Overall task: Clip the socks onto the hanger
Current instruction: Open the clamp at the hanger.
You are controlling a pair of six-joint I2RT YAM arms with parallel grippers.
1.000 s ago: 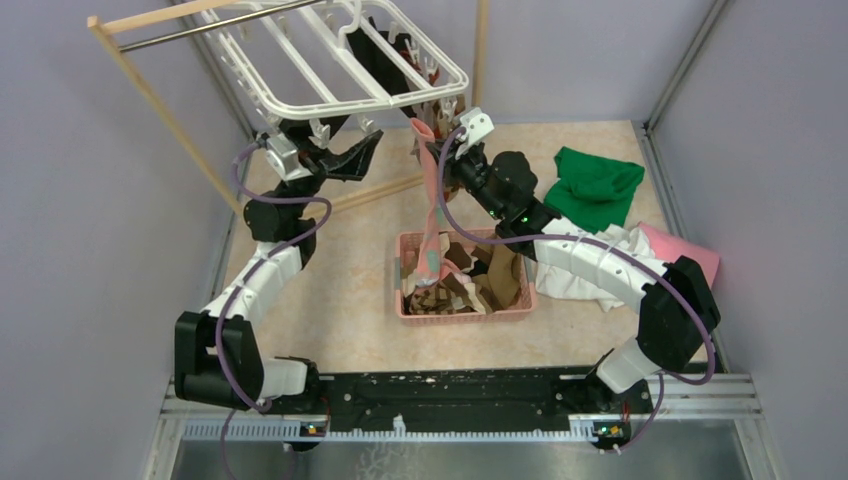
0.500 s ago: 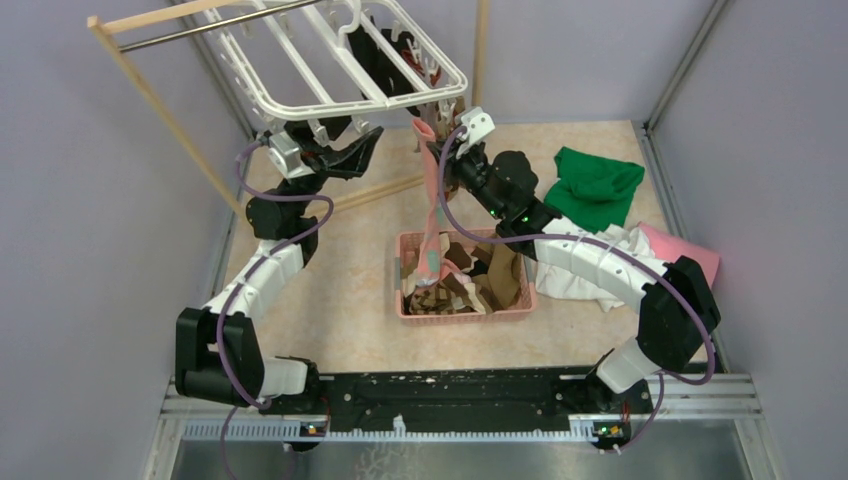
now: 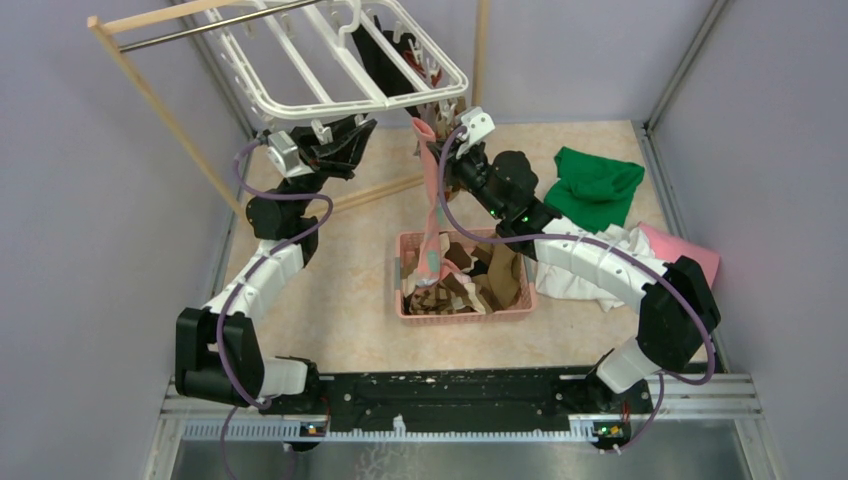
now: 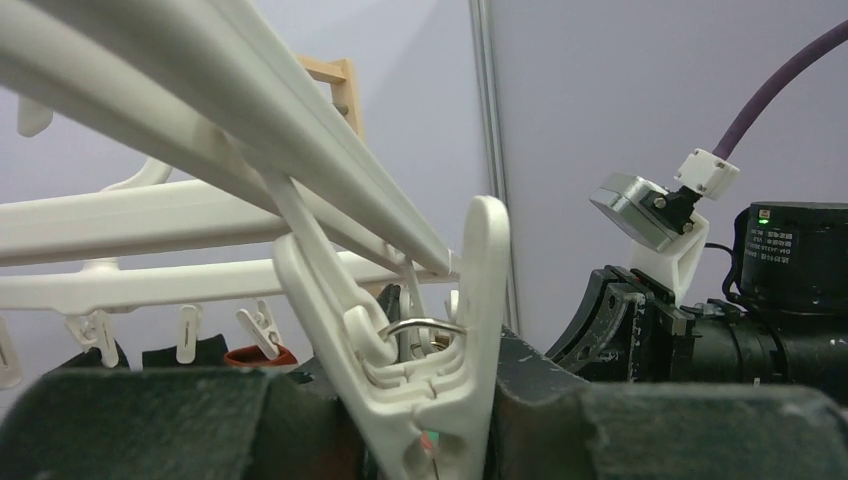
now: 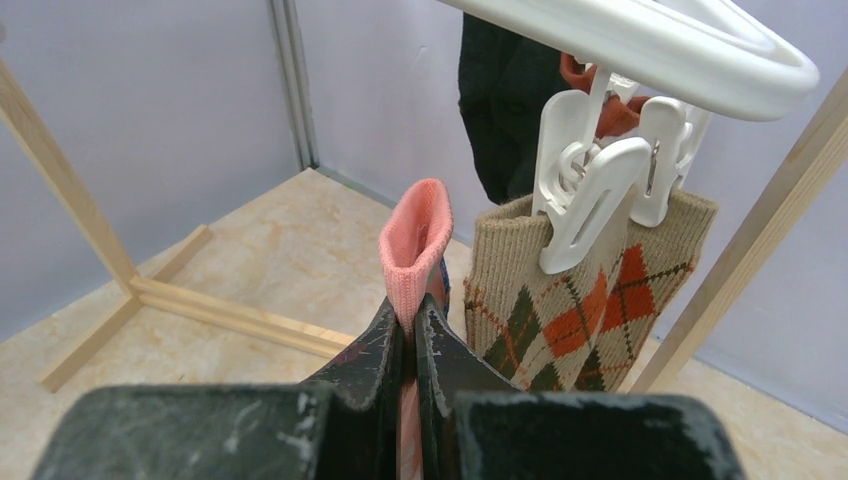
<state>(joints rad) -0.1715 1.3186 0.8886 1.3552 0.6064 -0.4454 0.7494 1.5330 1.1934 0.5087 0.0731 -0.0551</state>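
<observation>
Two pincers up at hanger [image 3: 330,103] | hidden: pink sock [image 5: 415,240] lower end lost in basket [image 3: 465,314] heap | right pincer [image 5: 410,312] pressed tight on pink sock just under cuff, below hanger's near right corner | left pincer [image 4: 425,425] seemingly squeezing clip [image 4: 455,320] on hanger's near edge, contact hard to see

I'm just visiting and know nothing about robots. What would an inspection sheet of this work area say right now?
Surface: beige table.
Job's things: white hanger holds argyle sock and black sock; more socks in pink basket.
Clutter: green cloth, white cloth, pink cloth at right.
Pincers: left pincer closed on a hanger clip; right pincer shut on pink sock.
Cables: purple cables loop along both arms.
Surroundings: wooden rack, plain walls.
</observation>
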